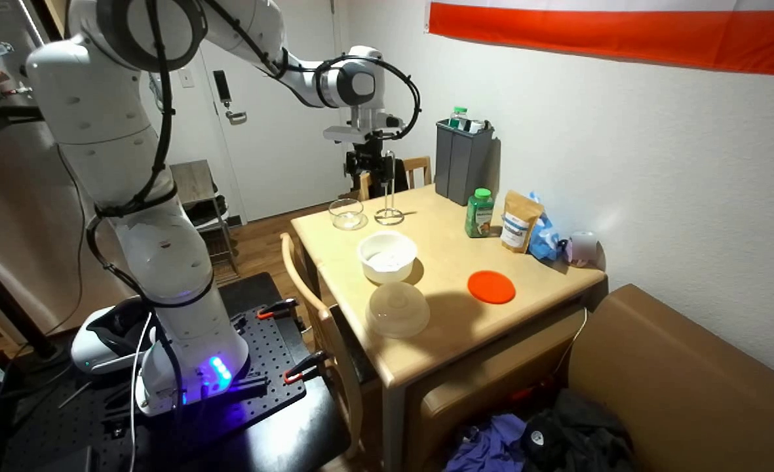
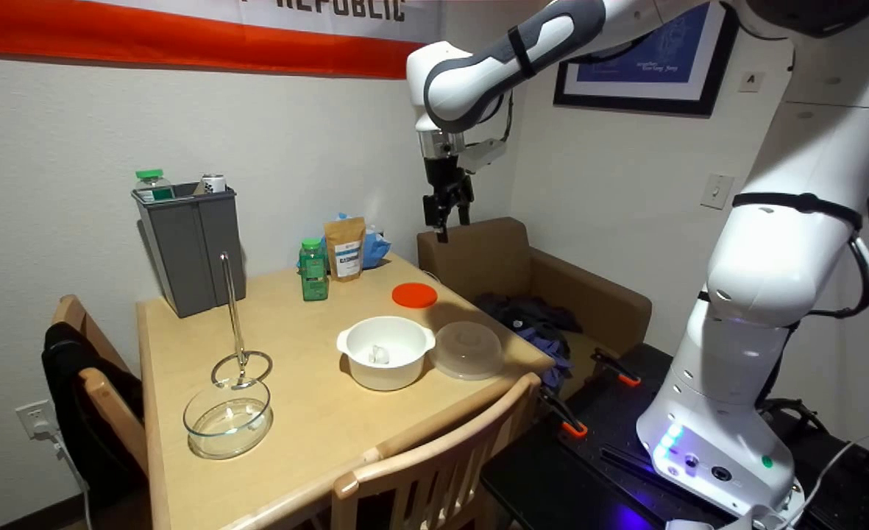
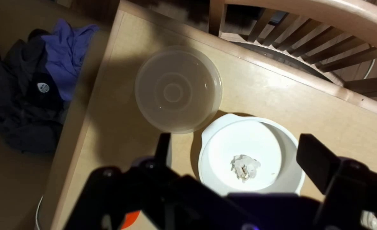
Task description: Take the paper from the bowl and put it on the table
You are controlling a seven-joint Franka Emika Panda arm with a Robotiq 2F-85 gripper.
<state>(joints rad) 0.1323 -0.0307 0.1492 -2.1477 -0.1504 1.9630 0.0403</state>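
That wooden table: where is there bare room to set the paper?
The table has a wide bare patch bordered by the white bowl, metal stand, gray bin and green bottle. Another separates the white bowl from the glass bowl. It is crowded where the translucent lid sits near the white bowl, and around the brown pouch and blue bag.

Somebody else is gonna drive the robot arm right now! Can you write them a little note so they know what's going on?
Gripper: open, holding nothing, high above the table.
Paper: crumpled, lying inside the white bowl, which stands on the table.
Done: no part of the move yet; the paper is not out.
Left: lower into the bowl, grip the paper, lift it out, set it on the table and let go.
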